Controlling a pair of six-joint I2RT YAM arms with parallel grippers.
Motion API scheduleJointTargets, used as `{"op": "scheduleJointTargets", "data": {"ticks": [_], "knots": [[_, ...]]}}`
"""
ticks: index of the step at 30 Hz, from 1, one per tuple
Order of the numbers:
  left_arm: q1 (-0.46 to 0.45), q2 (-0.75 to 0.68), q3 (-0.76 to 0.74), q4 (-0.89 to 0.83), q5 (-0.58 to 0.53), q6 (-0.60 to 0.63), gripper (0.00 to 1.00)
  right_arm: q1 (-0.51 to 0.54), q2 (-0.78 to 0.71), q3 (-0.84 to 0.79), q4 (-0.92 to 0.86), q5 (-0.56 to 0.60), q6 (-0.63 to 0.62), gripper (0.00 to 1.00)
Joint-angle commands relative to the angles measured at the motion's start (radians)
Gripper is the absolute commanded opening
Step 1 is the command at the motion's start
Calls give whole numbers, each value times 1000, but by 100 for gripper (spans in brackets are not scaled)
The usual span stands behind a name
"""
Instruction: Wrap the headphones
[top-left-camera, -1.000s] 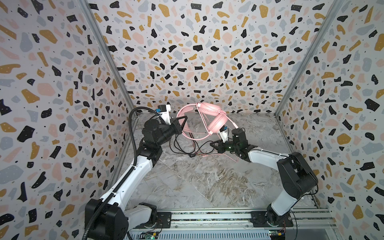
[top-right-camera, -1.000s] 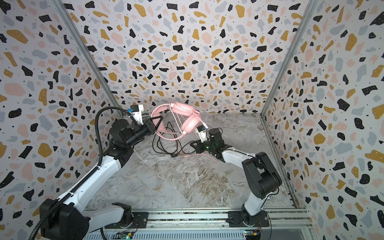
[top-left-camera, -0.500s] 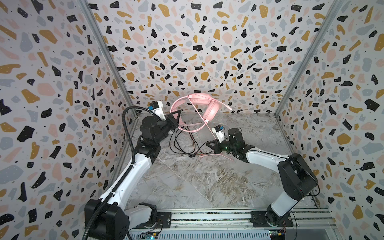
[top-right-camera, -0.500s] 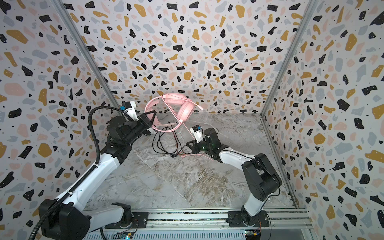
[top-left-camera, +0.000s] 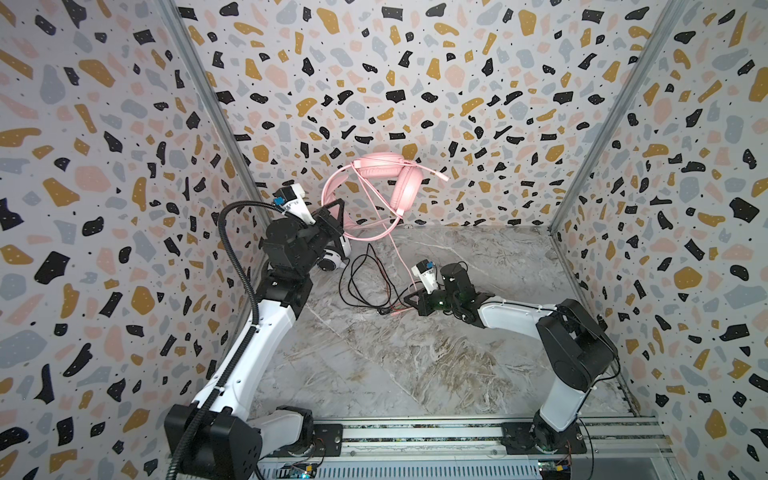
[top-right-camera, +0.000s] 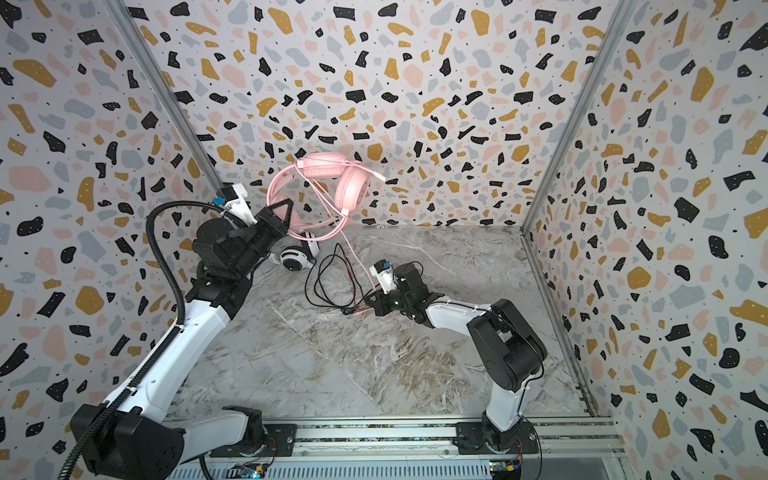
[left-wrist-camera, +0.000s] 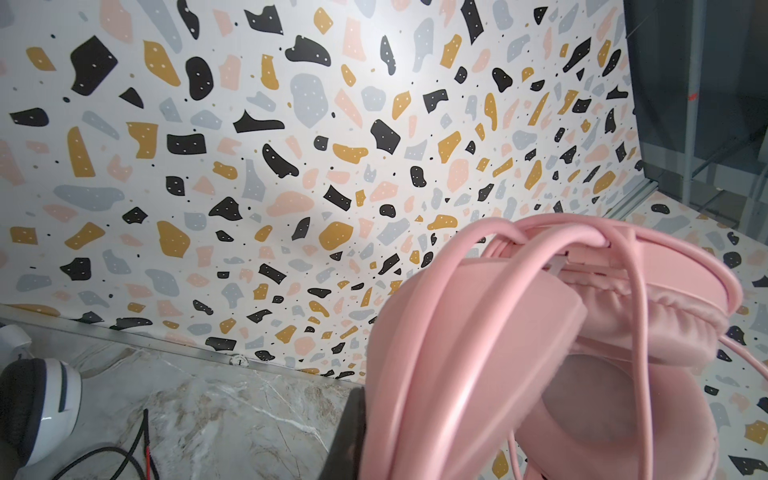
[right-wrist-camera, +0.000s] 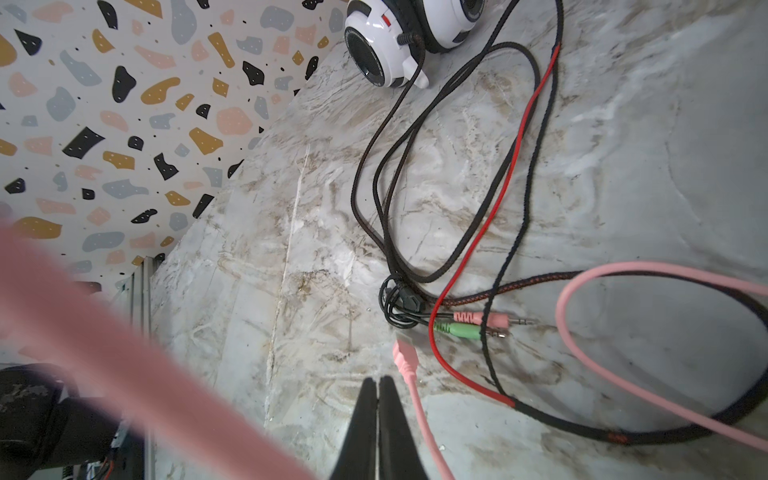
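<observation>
While left fingers (top-left-camera: 326, 216) clamp its band, the pink headset (top-left-camera: 405, 189) stands cups-up — right fingers (right-wrist-camera: 365, 415) shut on its cable (right-wrist-camera: 419, 399).

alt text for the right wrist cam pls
The right tool, shut on a thin pink cable, points down at a marble table, just beside the cable's plug end. Beyond lie loops of black cable, pink and green jack plugs, and a white headset by the speckled wall.

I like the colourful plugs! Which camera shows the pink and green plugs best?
The right wrist view: the pink and green plugs lie close and sharp on the table. Both top views show them only as tiny coloured specks. The left wrist view does not show them.
</observation>
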Motion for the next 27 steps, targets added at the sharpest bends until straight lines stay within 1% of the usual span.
{"op": "scheduleJointTargets", "data": {"ticks": [1, 6, 9, 10, 13, 15, 19, 23, 25, 27], "knots": [[25, -2, 92, 170, -17, -56, 0, 3, -71, -12, -39, 38, -15, 2], [42, 20, 135, 150, -23, -55, 0, 3, -134, -38, -97, 50, -44, 1], [51, 50, 198, 59, -42, -52, 0, 4, -182, -92, -87, 54, -35, 1], [54, 52, 199, 57, -48, -55, 0, 3, -195, -104, -89, 51, -30, 1], [56, 56, 188, 70, -71, -54, 0, 5, -239, -154, -57, 38, 16, 2], [58, 57, 184, 51, -94, -36, 0, 13, -264, -159, -70, 45, 10, 1], [60, 39, 148, 15, -183, 22, 0, 30, -321, -124, -208, 131, -60, 2], [61, 9, 85, 11, -285, 59, 0, 28, -415, -165, -237, 181, -60, 2], [63, -6, 50, 27, -292, 66, 0, 27, -458, -170, -269, 209, -65, 2], [63, -11, 22, 48, -255, 70, 0, 22, -490, -170, -301, 233, -75, 2]]}}
